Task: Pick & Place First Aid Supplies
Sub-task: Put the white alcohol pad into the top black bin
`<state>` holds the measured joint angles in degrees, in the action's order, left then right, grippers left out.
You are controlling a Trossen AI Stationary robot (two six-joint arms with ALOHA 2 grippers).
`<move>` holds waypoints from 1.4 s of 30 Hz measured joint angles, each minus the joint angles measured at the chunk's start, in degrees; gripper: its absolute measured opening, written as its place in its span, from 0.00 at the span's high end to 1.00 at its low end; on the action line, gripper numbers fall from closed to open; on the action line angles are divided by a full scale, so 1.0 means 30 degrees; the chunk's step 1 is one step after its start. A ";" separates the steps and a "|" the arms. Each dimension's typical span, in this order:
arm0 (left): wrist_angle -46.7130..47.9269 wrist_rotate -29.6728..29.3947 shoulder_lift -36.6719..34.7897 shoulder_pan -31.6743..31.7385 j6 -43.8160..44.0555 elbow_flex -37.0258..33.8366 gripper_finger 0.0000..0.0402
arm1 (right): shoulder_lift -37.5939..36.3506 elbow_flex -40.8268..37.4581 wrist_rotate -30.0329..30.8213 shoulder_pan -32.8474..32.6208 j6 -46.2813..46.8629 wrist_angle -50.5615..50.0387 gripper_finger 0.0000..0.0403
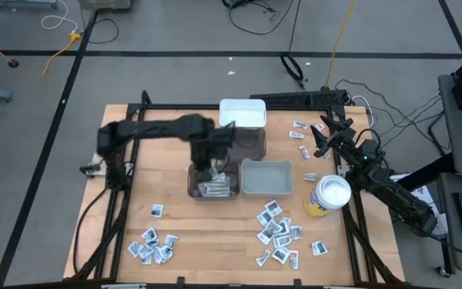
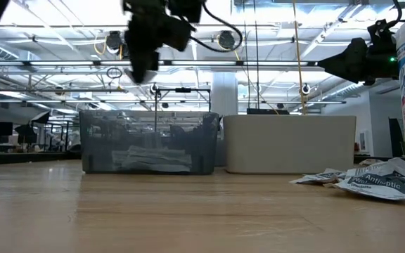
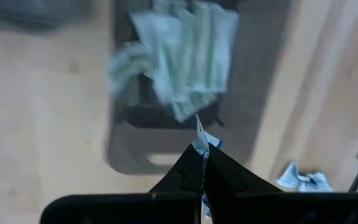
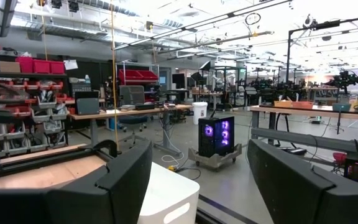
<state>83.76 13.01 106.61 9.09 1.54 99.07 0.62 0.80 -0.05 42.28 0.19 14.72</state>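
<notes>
A dark smoky bin (image 1: 212,183) sits directly beneath the left pincer, with another dark bin (image 1: 245,143) just beyond it and a white bin (image 1: 242,112) farther back still. A pale translucent bin (image 1: 266,177) stands beside the first, on the side toward the right pincer. Near the right pincer stands a yellow canister (image 1: 329,197) with a white lid, apparently disinfecting wipes. All rest on the wooden table (image 1: 175,201).

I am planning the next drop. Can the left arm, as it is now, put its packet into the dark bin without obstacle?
Probably yes. The left hand, shut on a small packet, hangs right above the dark bin, whose top is open; only loose packets lie inside. The right hand waits far off.
</notes>
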 joint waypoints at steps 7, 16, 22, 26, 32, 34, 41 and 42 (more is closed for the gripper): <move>0.1546 -0.1012 0.3667 0.2469 -0.1715 0.5288 0.99 | -0.0006 0.0006 0.0006 -0.0002 0.0000 0.0002 0.35; 0.1446 -0.1063 0.7857 0.4479 -0.2322 1.0392 0.99 | -0.0005 -0.0001 0.0005 -0.0006 0.0000 0.0000 0.35; 0.0921 -0.1053 0.9915 0.4920 -0.2456 1.0534 0.99 | -0.0001 0.0004 0.0003 -0.0002 0.0000 0.0000 0.35; 0.0888 -0.1034 1.1045 0.4889 -0.2606 1.0534 0.99 | 0.0001 0.0006 0.0006 0.0000 0.0000 0.0000 0.35; 0.0854 -0.0983 1.1516 0.4842 -0.2275 1.0527 0.98 | -0.0005 0.0000 -0.0001 -0.0007 0.0000 0.0000 0.35; 0.0582 -0.0960 1.1509 0.4842 -0.1724 1.0527 0.94 | 0.0001 0.0002 0.0003 -0.0004 0.0000 0.0000 0.35; 0.0462 -0.0523 1.1407 0.4857 -0.1319 1.0527 0.67 | -0.0006 -0.0001 0.0000 -0.0002 0.0000 0.0000 0.35; 0.0483 -0.0463 1.1416 0.4857 -0.1254 1.0527 0.62 | -0.0006 0.0006 -0.0001 -0.0007 0.0000 0.0004 0.35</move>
<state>85.21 11.62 140.86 23.66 -2.22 130.65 0.60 0.82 -0.05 42.26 0.19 14.73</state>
